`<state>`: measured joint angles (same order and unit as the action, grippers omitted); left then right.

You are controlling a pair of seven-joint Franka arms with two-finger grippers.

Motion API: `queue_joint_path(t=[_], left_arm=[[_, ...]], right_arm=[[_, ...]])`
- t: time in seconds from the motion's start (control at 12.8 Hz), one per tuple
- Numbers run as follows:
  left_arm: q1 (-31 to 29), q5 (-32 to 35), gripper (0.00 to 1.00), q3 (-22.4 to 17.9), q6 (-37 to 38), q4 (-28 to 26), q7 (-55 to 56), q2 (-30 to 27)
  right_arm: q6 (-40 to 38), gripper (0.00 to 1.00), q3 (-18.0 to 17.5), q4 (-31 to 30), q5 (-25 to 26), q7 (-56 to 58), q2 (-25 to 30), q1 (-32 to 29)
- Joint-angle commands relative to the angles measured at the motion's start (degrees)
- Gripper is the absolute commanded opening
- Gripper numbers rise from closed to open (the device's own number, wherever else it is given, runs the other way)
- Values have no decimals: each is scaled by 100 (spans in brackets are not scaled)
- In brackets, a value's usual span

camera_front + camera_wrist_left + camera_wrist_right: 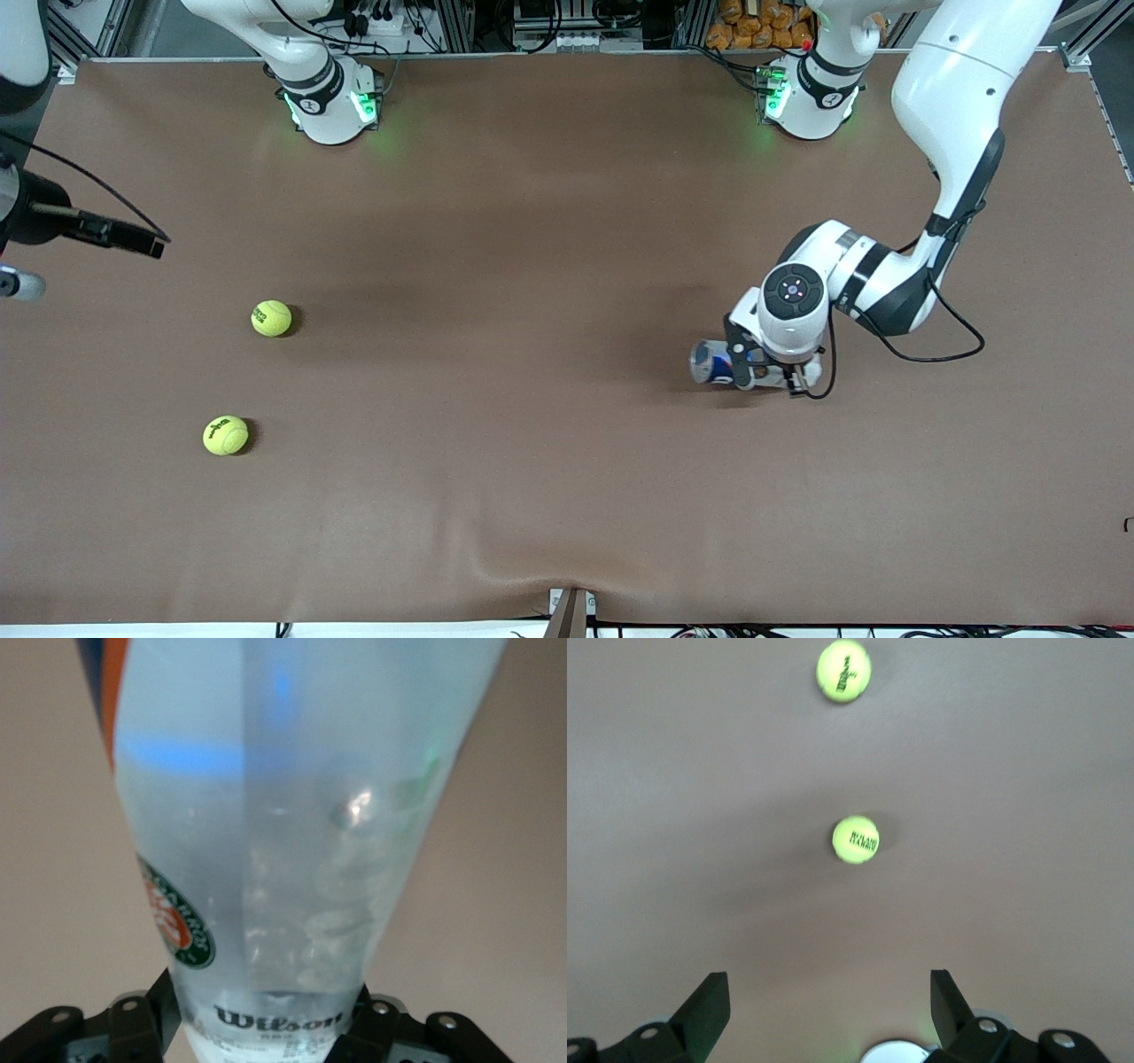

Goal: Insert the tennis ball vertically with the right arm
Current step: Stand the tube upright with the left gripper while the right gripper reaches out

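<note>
Two yellow-green tennis balls lie on the brown table toward the right arm's end: one (271, 318) (856, 839) and another (226, 435) (844, 670) nearer the front camera. My right gripper (152, 243) (830, 992) hangs open and empty over the table's edge at that end, apart from both balls. Toward the left arm's end, my left gripper (766, 370) (266, 1019) is shut on a clear Wilson ball can (713, 361) (292, 815) with blue and orange print. The can lies sideways, one end toward the balls.
Both arm bases (332, 106) (811, 102) stand along the table's back edge with cables around them. A black cable (939, 350) loops off the left arm's wrist. A small bracket (571, 611) sits at the table's front edge.
</note>
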<state>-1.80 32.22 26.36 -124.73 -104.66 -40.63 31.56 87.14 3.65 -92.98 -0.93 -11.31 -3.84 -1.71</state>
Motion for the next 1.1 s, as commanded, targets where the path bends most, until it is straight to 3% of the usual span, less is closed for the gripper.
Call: queue_joint_path(t=[0.0,0.47,1.02], left_arm=[[126,-933,71,298,-25,479,133,86],[716,-3052,71,326,-1727,1482,495,745],[1655,-4767,72,326,-4214,1703,486,1299]], right_arm=[[259,100,-57,7,-30,-310,-152,-329],[313,100,-57,-554,-30,-310,-222,-480],[1181,100,-75,-1801,-30,-292,-55,-216]])
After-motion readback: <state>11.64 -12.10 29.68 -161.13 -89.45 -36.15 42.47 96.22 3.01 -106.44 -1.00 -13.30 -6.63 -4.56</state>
